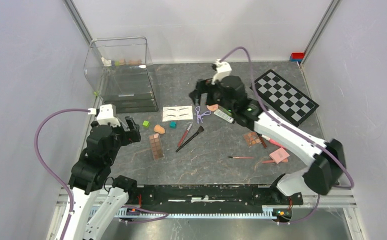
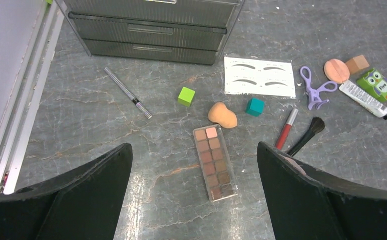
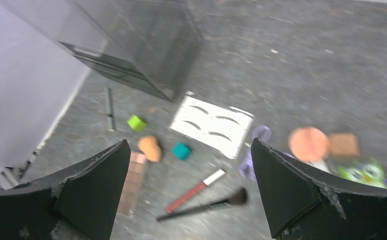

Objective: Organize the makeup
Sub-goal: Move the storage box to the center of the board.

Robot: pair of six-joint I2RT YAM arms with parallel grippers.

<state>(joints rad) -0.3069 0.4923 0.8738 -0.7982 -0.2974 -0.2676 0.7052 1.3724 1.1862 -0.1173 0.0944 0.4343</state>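
Left wrist view: green cube (image 2: 186, 96) and teal cube (image 2: 255, 106) flank peach sponge (image 2: 222, 115)

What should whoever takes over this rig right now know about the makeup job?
Left gripper: open, empty, near the brown palette.
Right gripper: open, empty, near the scissors.
Loose on the table: sponge, eyebrow card, brush, striped pencil by the drawers; second palette, pink compact, thin pencil on the right.
Done: nothing clear; drawers shut, a few small items on top, unclear what.
Left: nearly everything to put away.
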